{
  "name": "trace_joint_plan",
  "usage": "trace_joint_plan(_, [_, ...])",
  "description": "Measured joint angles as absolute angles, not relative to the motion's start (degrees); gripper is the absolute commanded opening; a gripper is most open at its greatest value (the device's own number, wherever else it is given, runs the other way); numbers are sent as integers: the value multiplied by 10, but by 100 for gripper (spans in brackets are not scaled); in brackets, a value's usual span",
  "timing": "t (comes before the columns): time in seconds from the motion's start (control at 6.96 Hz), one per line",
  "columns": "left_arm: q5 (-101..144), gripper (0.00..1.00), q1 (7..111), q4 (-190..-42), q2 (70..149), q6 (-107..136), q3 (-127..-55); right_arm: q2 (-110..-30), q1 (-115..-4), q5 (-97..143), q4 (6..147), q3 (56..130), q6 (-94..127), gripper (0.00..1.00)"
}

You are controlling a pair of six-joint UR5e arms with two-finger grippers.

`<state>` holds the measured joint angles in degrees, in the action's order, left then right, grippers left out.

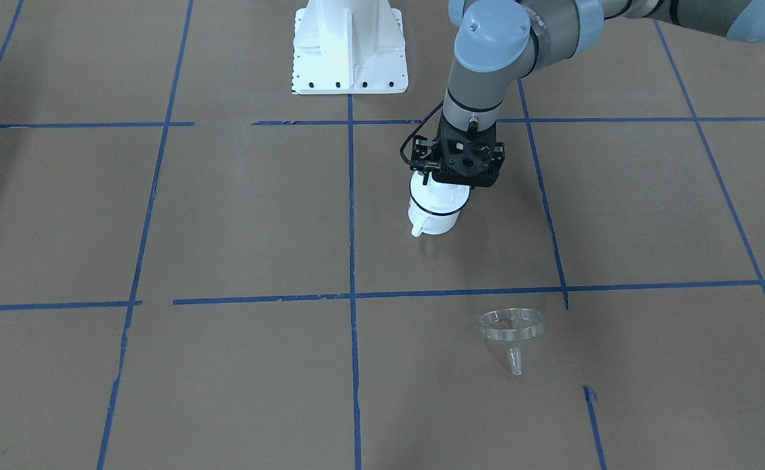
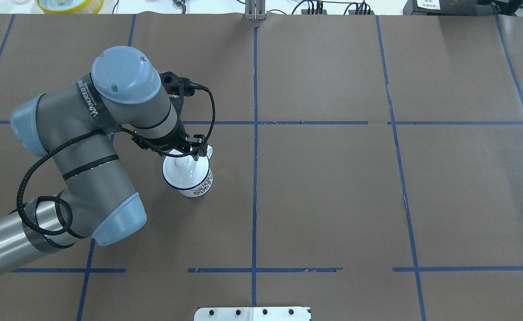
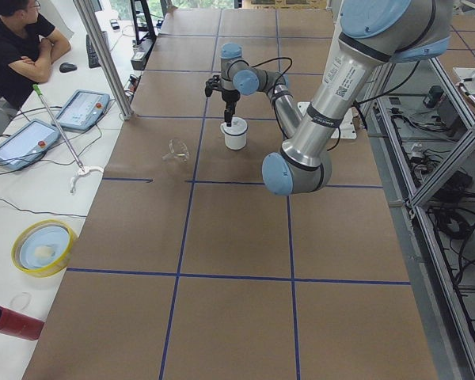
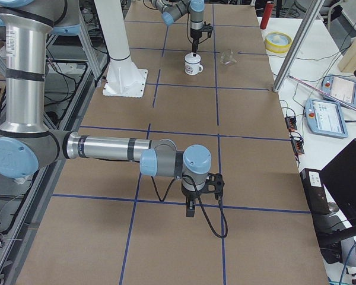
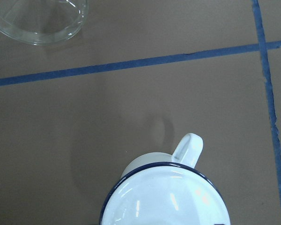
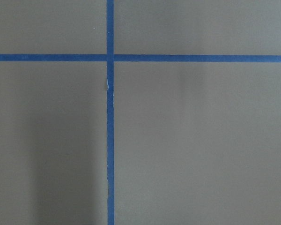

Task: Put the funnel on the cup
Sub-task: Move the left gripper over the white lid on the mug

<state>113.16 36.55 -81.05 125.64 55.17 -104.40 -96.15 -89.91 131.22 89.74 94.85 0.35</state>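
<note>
The cup [image 1: 432, 214] is a white mug with a dark blue rim, standing upright on the brown table with a white domed lid [image 2: 184, 168] on it. It also shows in the left wrist view [image 5: 168, 199], handle pointing away. My left gripper [image 2: 186, 150] hangs right over the lid. Its fingers are open, but I cannot tell if they touch the knob. The clear funnel [image 1: 512, 328] lies on its side, apart from the cup, and also at the top left of the left wrist view [image 5: 42, 18]. My right gripper [image 4: 190, 209] hovers low over bare table far from both; it is open.
The white robot base [image 1: 350, 52] stands behind the cup. Blue tape lines [image 1: 351, 297] grid the table. A yellow bowl [image 3: 42, 247] and tablets [image 3: 83, 109] lie on the side bench, where an operator [image 3: 16, 47] sits.
</note>
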Motion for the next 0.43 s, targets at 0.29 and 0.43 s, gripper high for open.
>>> trace_joint_plan(0.29, [1134, 61, 364, -811, 1256, 552, -1047, -962, -899, 1312, 897, 949, 4, 100])
trace_joint_plan(0.43, [1134, 61, 364, -809, 1255, 551, -1051, -962, -899, 1312, 897, 949, 4, 100])
